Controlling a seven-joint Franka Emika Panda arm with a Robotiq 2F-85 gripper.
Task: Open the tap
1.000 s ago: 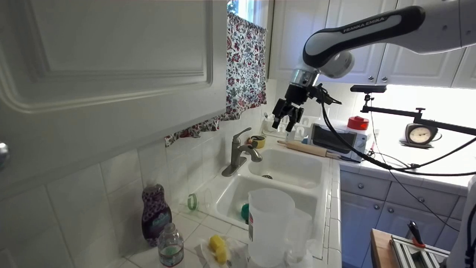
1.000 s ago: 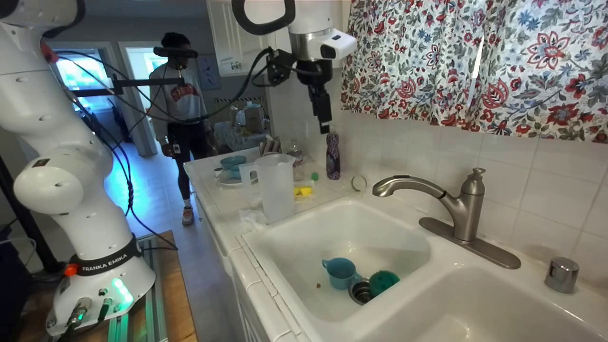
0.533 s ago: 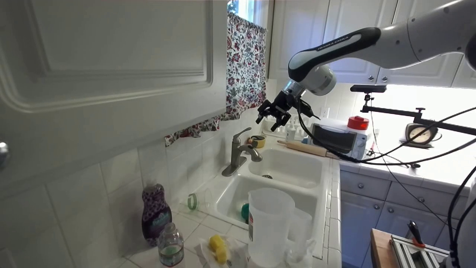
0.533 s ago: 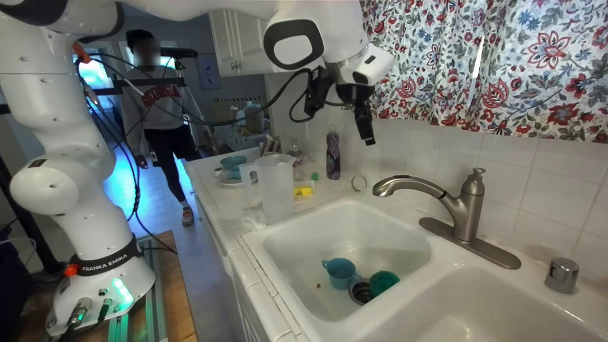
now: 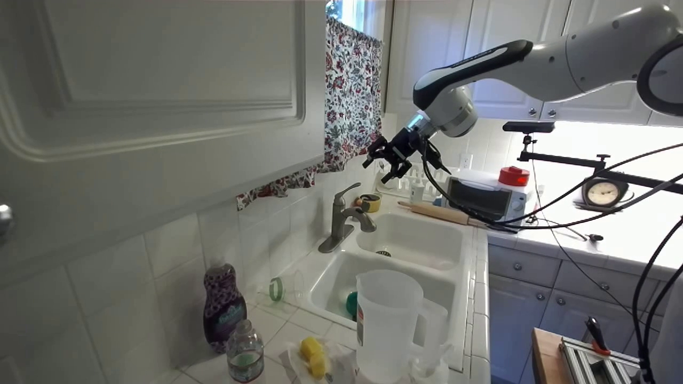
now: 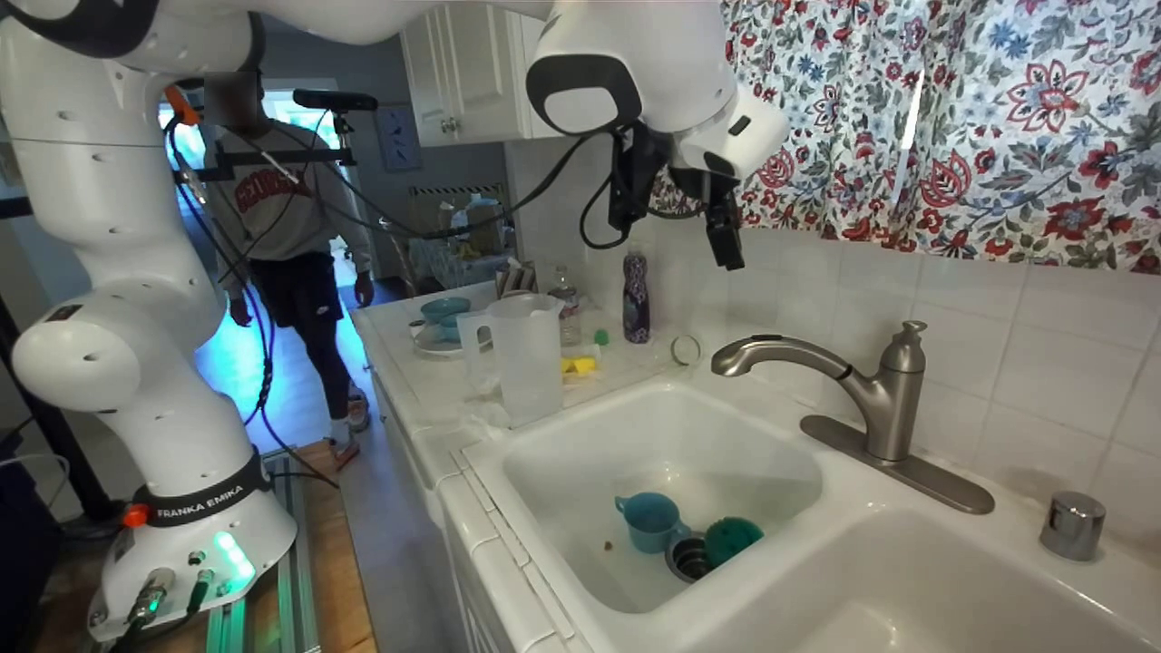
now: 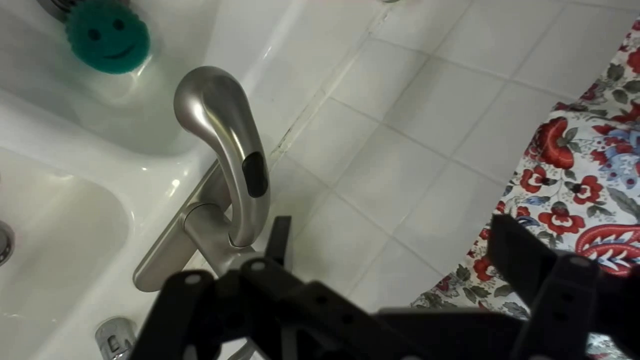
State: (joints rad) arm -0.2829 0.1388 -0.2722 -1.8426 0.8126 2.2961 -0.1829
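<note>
The tap (image 5: 338, 221) is a brushed silver-grey faucet with a curved spout, standing upright on a base plate behind the double sink. It also shows in an exterior view (image 6: 896, 408). Its lever handle (image 5: 348, 190) sits on top. In the wrist view the spout (image 7: 220, 120) lies left of the fingers; the handle is mostly hidden behind the left finger. My gripper (image 7: 392, 222) is open and empty, fingers wide apart, with wall tiles and curtain seen between them. In both exterior views the gripper (image 5: 375, 173) hangs in the air above the tap, tilted toward the window wall, apart from it.
A floral curtain (image 6: 907, 136) hangs by the tiled wall near the gripper. The double sink (image 6: 671, 626) holds a blue cup (image 6: 651, 521) and green scrubber (image 7: 107, 37). A clear pitcher (image 5: 387, 325) and purple bottle (image 5: 224, 309) stand beside it. A rolling pin (image 5: 440, 212) lies behind.
My gripper has moved toward the window wall and tilted, with its fingers pointing more to the wall; the last half second shows only a small shift. The person in the background has walked.
</note>
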